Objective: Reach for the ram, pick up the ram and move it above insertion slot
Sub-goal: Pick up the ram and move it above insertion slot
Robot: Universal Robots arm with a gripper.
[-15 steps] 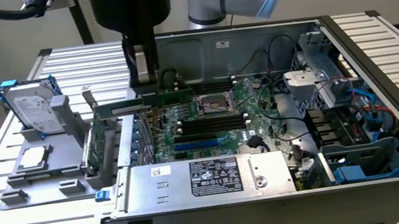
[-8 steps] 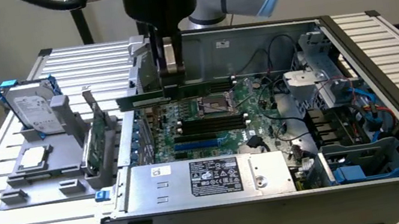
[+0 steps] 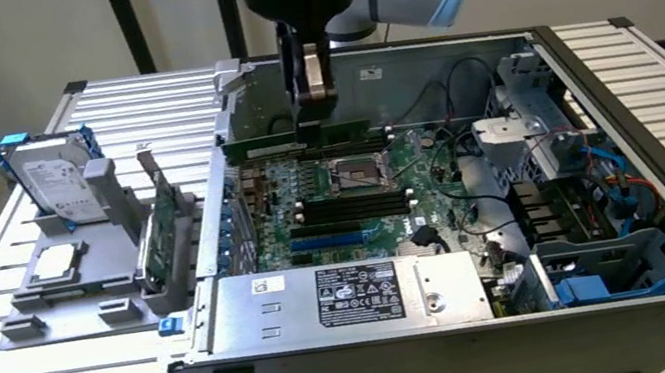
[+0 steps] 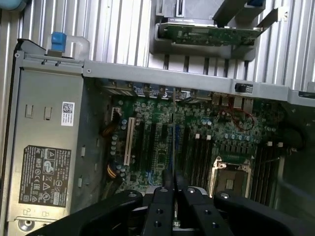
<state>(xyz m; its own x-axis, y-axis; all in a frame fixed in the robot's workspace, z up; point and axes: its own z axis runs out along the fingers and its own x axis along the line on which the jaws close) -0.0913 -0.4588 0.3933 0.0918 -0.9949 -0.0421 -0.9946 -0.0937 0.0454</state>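
The gripper (image 3: pixel 315 113) has its jaws clamped on the ram (image 3: pixel 297 139); below them lie the motherboard's (image 3: pixel 349 199) black slots (image 3: pixel 350 206).

The ram (image 3: pixel 297 139), a thin green stick, is hanging level on its long edge above the motherboard. The slot (image 3: pixel 354 205), a long black strip among parallel ones, is lying below it.

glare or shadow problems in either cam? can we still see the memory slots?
Exterior view: soft even light, pale glare on the ribbed table, claw holding the memory stick over the board, memory slots dark but distinct. Wrist view: table bright to the point of glare, claw a dark mass in the foreground, slots evenly lit, no hard shadow across them.
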